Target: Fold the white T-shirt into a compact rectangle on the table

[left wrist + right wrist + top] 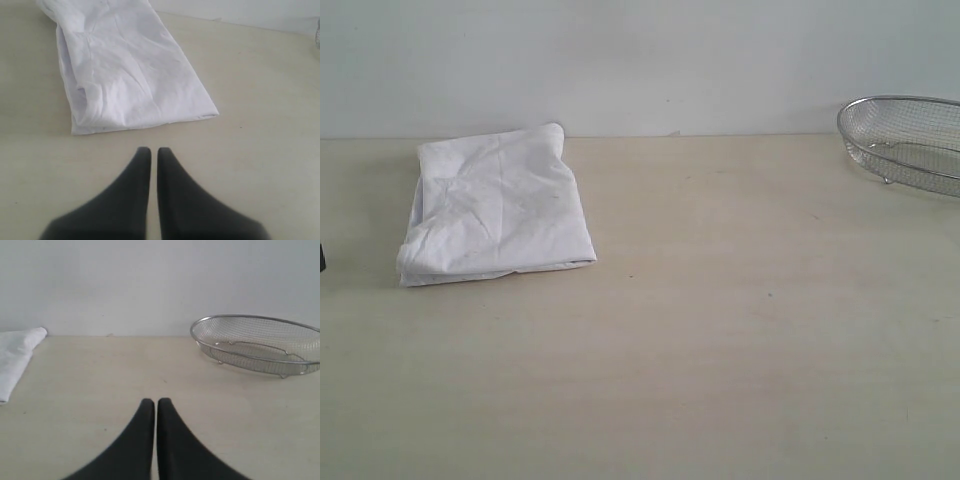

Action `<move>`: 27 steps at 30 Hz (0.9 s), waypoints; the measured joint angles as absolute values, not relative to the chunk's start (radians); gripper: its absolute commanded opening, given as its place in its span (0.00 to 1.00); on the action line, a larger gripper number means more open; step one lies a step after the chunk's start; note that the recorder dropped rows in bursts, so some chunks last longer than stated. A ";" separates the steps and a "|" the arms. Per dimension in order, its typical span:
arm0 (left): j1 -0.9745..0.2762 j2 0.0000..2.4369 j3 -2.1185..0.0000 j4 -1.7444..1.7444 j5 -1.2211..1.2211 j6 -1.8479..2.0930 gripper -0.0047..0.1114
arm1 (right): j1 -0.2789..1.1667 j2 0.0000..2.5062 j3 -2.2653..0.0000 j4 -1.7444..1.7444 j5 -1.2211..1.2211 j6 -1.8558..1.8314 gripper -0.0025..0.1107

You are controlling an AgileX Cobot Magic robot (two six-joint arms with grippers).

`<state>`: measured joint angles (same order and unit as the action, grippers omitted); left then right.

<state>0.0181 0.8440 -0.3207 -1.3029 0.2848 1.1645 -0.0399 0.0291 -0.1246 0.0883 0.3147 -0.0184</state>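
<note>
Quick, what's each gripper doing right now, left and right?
Left gripper: closed, empty, apart from the white T-shirt.
Right gripper: closed, empty.

Basket: a silver wire-mesh basket (880, 150), oval and shallow, stood upright on small feet at the far right, partly cut off by the exterior view's edge.
Rim: a thicker wire ran round its top.
Wall: a plain pale wall (640, 60) rose behind it.
</note>
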 measured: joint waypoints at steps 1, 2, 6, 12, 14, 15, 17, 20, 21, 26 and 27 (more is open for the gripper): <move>0.018 0.844 -0.321 -1.303 0.283 1.164 0.08 | -0.040 0.018 -0.106 0.042 0.315 0.019 0.02; 0.018 0.844 -0.321 -1.303 0.283 1.164 0.08 | -0.040 0.010 -0.092 0.022 0.315 0.040 0.02; 0.018 0.844 -0.321 -1.303 0.283 1.164 0.08 | -0.040 0.007 -0.031 -0.015 0.325 0.062 0.02; 0.018 0.844 -0.321 -1.303 0.283 1.164 0.08 | -0.040 0.005 -0.019 -0.019 0.332 0.000 0.02; 0.018 0.844 -0.321 -1.303 0.283 1.164 0.08 | -0.040 0.005 -0.006 -0.019 0.334 -0.016 0.02; 0.018 0.844 -0.321 -1.303 0.283 1.164 0.08 | -0.040 0.005 -0.005 -0.014 0.334 -0.020 0.02; 0.018 0.844 -0.321 -1.303 0.283 1.164 0.08 | -0.040 0.005 -0.005 -0.012 0.334 -0.026 0.02; 0.018 0.844 -0.321 -1.303 0.281 1.164 0.08 | -0.040 0.005 -0.005 0.000 0.334 -0.037 0.02; 0.018 0.844 -0.321 -1.303 0.281 1.164 0.08 | -0.040 0.005 -0.005 0.008 0.334 -0.037 0.02; 0.018 0.844 -0.321 -1.303 0.279 1.164 0.08 | -0.040 0.005 -0.005 0.022 0.332 -0.037 0.02; 0.018 0.844 -0.321 -1.303 0.279 1.164 0.08 | -0.040 0.005 -0.005 0.022 0.332 -0.037 0.02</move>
